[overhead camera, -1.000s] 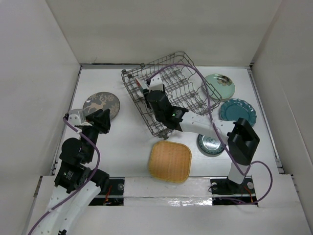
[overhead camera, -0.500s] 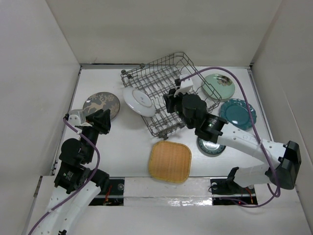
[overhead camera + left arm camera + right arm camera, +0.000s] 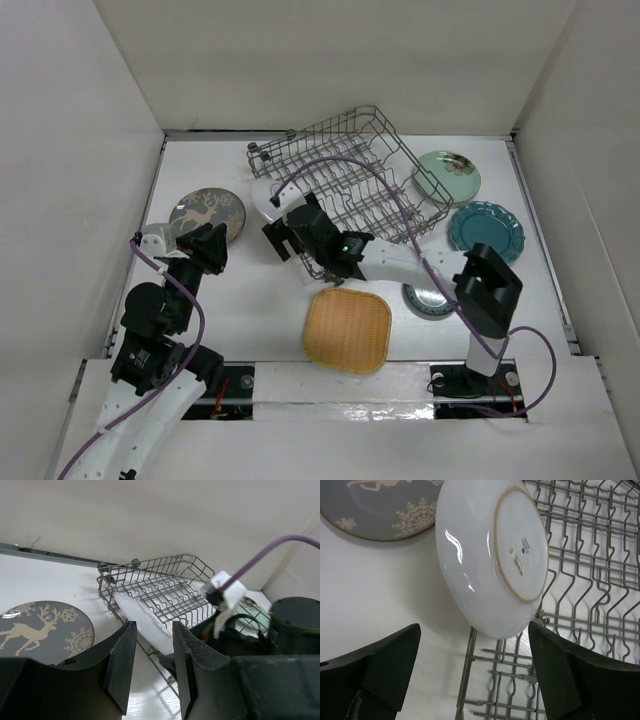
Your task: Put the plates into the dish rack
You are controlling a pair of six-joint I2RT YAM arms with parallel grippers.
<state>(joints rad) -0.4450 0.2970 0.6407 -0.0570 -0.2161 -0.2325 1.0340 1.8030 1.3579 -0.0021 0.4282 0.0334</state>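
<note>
The dish rack (image 3: 345, 175), a grey wire basket, stands tilted at mid table. A plate (image 3: 490, 562) with its white underside showing leans on the rack's left edge (image 3: 265, 197). My right gripper (image 3: 475, 667) is open wide just short of that plate's lower rim and holds nothing; from above it (image 3: 283, 232) sits at the rack's near-left corner. The grey deer plate (image 3: 207, 213) lies flat to the left. My left gripper (image 3: 205, 248) hovers open by the deer plate's near edge (image 3: 40, 630). A yellow woven plate (image 3: 347, 330) lies in front.
A pale mint plate (image 3: 448, 176) and a teal scalloped plate (image 3: 486, 227) lie right of the rack. A small dark ringed plate (image 3: 430, 298) is partly under my right forearm. White walls close in the table on three sides.
My right arm swung from over the rack out to the right, then back to the rack's near-left corner. Its jaws now stand wide open. The white-bottomed plate came to lean on the rack's edge.
</note>
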